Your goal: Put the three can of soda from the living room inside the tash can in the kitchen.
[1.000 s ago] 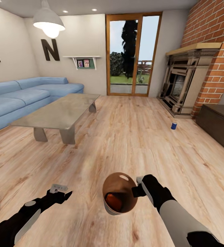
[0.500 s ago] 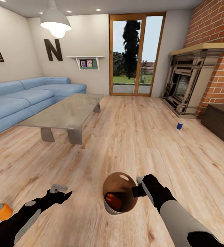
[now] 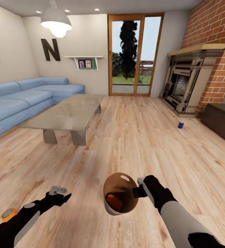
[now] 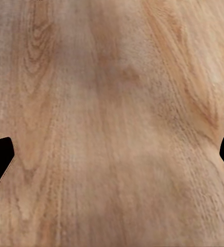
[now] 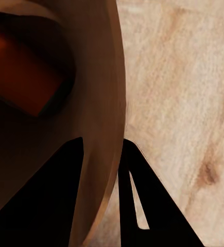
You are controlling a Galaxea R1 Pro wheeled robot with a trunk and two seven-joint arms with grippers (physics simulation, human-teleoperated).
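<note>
So roughly a third of the way through, by my read. The right gripper has its jaws clamped over the rim of the trash can, one finger inside and one outside the wall, which shows clearly in the right wrist view. The bin is held up above the wood floor in front of the robot, and there's already one orange can lying in the bottom of it.

Two cans left as far as I can see. The blue can stands upright on the floor over on the right side of the room, near the fireplace and just in front of the dark cabinet. The other orange can is on the floor at the near left, partly hidden behind the left arm.

The left gripper is empty with its jaws spread wide; the left wrist view has nothing but floorboards between the finger tips.

The low table and the sofa have no cans on them that I can spot.

What's left, I'd guess: grab the orange one with the free hand since it's close, drop it in, roll over for the blue one, then haul the whole bin to the kitchen.
</note>
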